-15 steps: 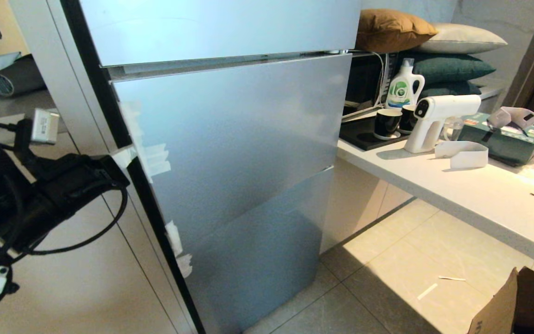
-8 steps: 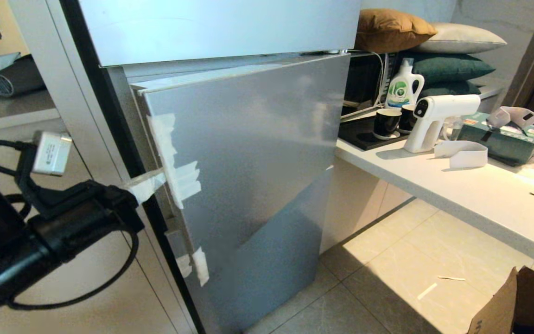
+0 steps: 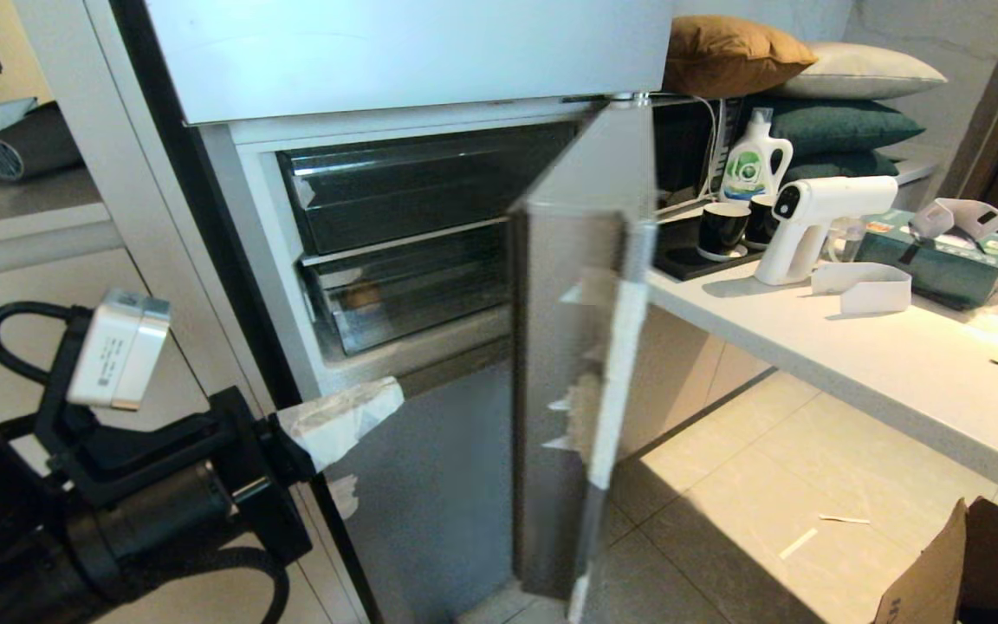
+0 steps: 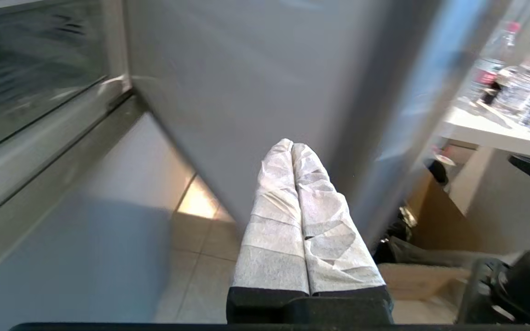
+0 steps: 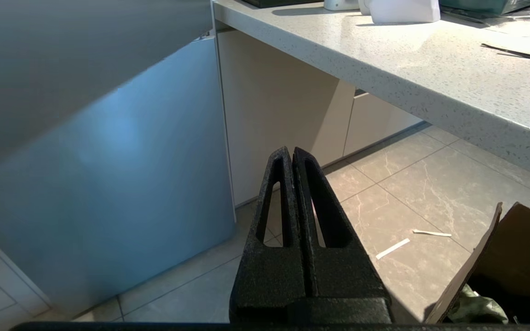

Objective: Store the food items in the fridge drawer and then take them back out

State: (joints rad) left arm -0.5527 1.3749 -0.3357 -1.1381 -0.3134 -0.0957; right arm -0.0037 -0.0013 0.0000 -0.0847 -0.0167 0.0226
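The silver-blue fridge's middle door (image 3: 568, 347) stands swung wide open, edge-on to me. Behind it are two see-through drawers, an upper one (image 3: 412, 195) and a lower fridge drawer (image 3: 412, 290), both pushed in. A tan-brown lump (image 3: 363, 295) shows dimly through the lower drawer's front. My left gripper (image 3: 395, 390), its fingers wrapped in white tape, is shut on nothing. It sits just below the lower drawer at the opening's left side, apart from the door (image 4: 269, 82). My right gripper (image 5: 291, 154) is shut and empty, hanging over the floor tiles.
A white counter (image 3: 854, 347) runs along the right with a spray gun (image 3: 811, 221), cups, a detergent bottle and a tissue box. A cardboard box (image 3: 967, 572) stands on the floor at the near right. Beige cabinet doors (image 3: 161, 520) flank the fridge's left.
The middle door has swung from closed to wide open, baring the two drawers. My left gripper has moved to the right along the fridge front.
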